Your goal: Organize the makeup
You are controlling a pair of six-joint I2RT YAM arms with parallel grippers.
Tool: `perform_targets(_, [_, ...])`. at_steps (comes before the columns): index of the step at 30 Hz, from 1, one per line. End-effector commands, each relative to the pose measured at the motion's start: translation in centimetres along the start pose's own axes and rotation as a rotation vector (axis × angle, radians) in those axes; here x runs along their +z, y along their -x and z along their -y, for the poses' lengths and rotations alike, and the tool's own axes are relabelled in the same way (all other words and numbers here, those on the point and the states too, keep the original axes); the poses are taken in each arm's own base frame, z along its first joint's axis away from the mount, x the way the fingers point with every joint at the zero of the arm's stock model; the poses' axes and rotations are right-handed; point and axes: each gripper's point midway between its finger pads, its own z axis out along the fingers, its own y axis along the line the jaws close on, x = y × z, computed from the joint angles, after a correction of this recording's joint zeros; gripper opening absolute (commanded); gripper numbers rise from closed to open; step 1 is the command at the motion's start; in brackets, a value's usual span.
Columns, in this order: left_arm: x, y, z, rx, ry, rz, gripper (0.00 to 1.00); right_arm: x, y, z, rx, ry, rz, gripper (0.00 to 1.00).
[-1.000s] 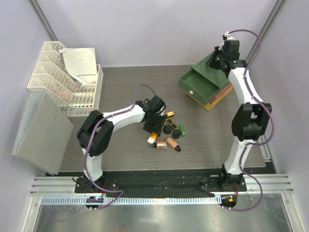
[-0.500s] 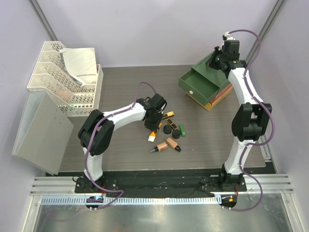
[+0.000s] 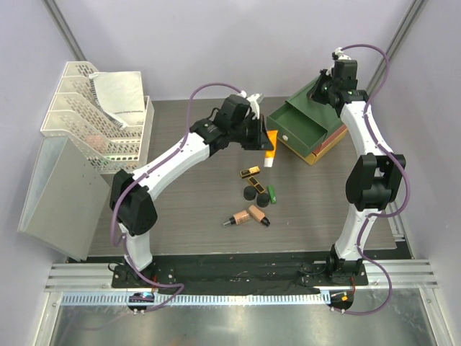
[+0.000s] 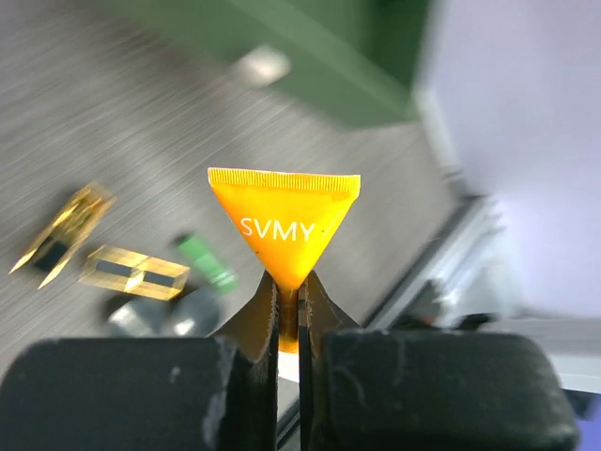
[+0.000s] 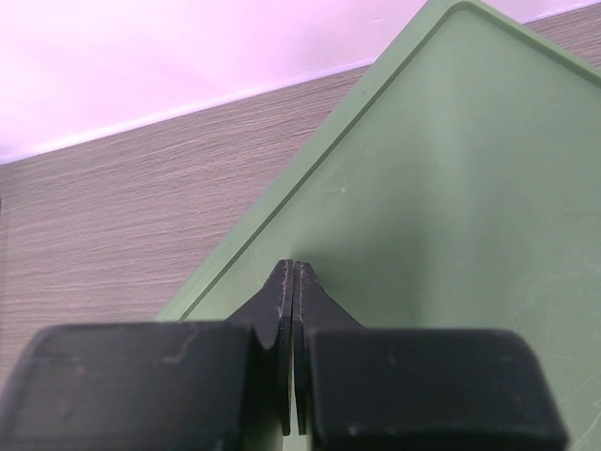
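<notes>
Overhead, we see the left claw (image 3: 261, 139) clamped on the orange tube (image 3: 270, 149). It holds the tube above the desk (image 3: 180, 209), just at 9 o'clock of the open green drawer (image 3: 301, 128), with the white cap pointing toward 6 o'clock. The drawer sticks out of the stacked box (image 3: 325, 146) near the desk's 2 o'clock corner. Toward 6 o'clock from the tube, well apart from it, the other makeup lies loose. Two sticks (image 3: 250, 171) lie side by side with two compacts (image 3: 251, 193) at their 6 o'clock. The green tube (image 3: 272, 193) is just at 3 o'clock of the compacts, and the peach bottle (image 3: 254, 214) is at the group's 6 o'clock. The right claw (image 3: 322, 88) sits over the far end of the box's top; from here we cannot tell how its fingers stand. White trays (image 3: 94, 115) stand at 10 o'clock.

From the left wrist, the tube's (image 4: 285, 218) flat crimped end, lettered SVMY, rises from between the two fingers (image 4: 258, 315), which pinch its narrower part. Beyond it, blurred, the sticks (image 4: 133, 271) lie at 9 o'clock with the green tube (image 4: 207, 263) beside them. The drawer (image 4: 310, 56) runs along 12 o'clock.

From the right wrist, the claw's (image 5: 291, 282) fingers are pressed together with nothing between them, over the box's green top (image 5: 451, 188). Bare desk (image 5: 141, 207) shows at 10 o'clock.
</notes>
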Motion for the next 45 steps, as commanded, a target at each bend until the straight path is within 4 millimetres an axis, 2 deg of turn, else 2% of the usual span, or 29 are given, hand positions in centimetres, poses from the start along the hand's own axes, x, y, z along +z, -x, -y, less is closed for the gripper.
perform_targets(1, [-0.7, 5.3, 7.5, -0.118, -0.335, 0.114, 0.00, -0.6, -15.4, 5.6, 0.025, -0.192, -0.515, 0.01])
perform_targets(6, [-0.2, 9.3, 10.6, -0.171, -0.479, 0.203, 0.00, -0.4, -15.3, 5.6, 0.025, -0.188, -0.513, 0.01])
perform_targets(7, [0.9, 9.4, 10.4, -0.183, -0.481, 0.206, 0.00, -0.4, -15.3, 5.6, 0.026, -0.189, -0.514, 0.01])
perform_targets(9, [0.7, 11.0, 11.4, -0.197, -0.518, 0.242, 0.00, -0.4, -15.4, 5.6, 0.029, -0.189, -0.515, 0.01])
perform_targets(10, [2.1, 10.9, 10.8, -0.213, -0.506, 0.236, 0.00, -0.4, -15.5, 5.6, 0.028, -0.189, -0.517, 0.01])
perform_targets(11, [1.6, 12.0, 11.4, -0.217, -0.523, 0.259, 0.00, -0.4, -15.4, 5.7, 0.029, -0.189, -0.517, 0.01])
perform_targets(16, [4.3, 13.0, 10.9, -0.236, -0.524, 0.271, 0.02, -0.4, -15.5, 5.6, 0.028, -0.187, -0.518, 0.01])
perform_targets(18, [4.2, 13.6, 11.1, -0.232, -0.533, 0.286, 0.04, -0.5, -15.5, 5.6, 0.027, -0.188, -0.517, 0.01])
perform_targets(19, [4.4, 13.6, 10.9, -0.232, -0.528, 0.288, 0.10, -0.5, -15.6, 5.6, 0.027, -0.188, -0.521, 0.01])
perform_targets(21, [5.0, 13.7, 10.3, -0.232, -0.511, 0.298, 0.14, -0.5, -15.6, 5.6, 0.027, -0.189, -0.520, 0.01])
perform_targets(22, [5.1, 13.8, 10.1, -0.231, -0.505, 0.304, 0.24, -0.4, -15.6, 5.7, 0.026, -0.189, -0.522, 0.01])
perform_targets(23, [5.3, 13.9, 9.8, -0.231, -0.496, 0.311, 0.29, -0.4, -15.6, 5.7, 0.028, -0.190, -0.521, 0.01])
perform_targets(24, [5.5, 14.0, 9.4, -0.232, -0.491, 0.311, 0.42, -0.4, -15.6, 5.7, 0.025, -0.191, -0.523, 0.01])
perform_targets(27, [5.4, 14.5, 9.0, -0.223, -0.477, 0.328, 0.65, -0.3, -15.5, 5.6, 0.027, -0.189, -0.519, 0.01])
perform_targets(32, [3.5, 16.3, 8.7, -0.204, -0.490, 0.372, 0.68, -0.3, -15.3, 5.7, 0.025, -0.190, -0.515, 0.01])
perform_targets(34, [2.0, 16.7, 8.9, -0.158, -0.504, 0.371, 0.69, -0.2, -15.2, 5.5, 0.025, -0.183, -0.513, 0.01])
perform_targets(36, [1.1, 15.9, 8.8, -0.105, -0.489, 0.338, 0.71, -0.2, -15.2, 5.5, 0.025, -0.183, -0.512, 0.01])
perform_targets(37, [0.4, 14.3, 8.5, -0.090, -0.462, 0.276, 0.72, -0.2, -15.1, 5.5, 0.024, -0.184, -0.511, 0.01])
perform_targets(39, [0.2, 11.9, 7.3, -0.007, -0.407, 0.228, 0.73, -0.2, -15.1, 5.5, 0.024, -0.184, -0.511, 0.01])
perform_targets(40, [-0.3, 9.4, 6.0, -0.014, -0.352, 0.169, 0.73, -0.1, -15.3, 5.5, 0.026, -0.182, -0.514, 0.01])
perform_targets(42, [-0.6, 6.1, 4.0, 0.056, -0.265, 0.108, 0.76, -0.1, -15.3, 5.5, 0.025, -0.179, -0.517, 0.01])
perform_targets(43, [0.1, 3.0, 1.9, 0.063, -0.205, 0.041, 0.77, 0.0, -15.5, 5.6, 0.026, -0.181, -0.521, 0.01])
perform_targets(44, [-1.3, 2.3, 1.5, 0.096, -0.167, 0.046, 0.77, 0.0, -15.6, 5.5, 0.026, -0.180, -0.523, 0.01])
perform_targets(45, [-1.4, 0.0, 0.6, 0.146, -0.128, -0.014, 0.78, 0.0, -15.5, 5.6, 0.027, -0.182, -0.521, 0.01])
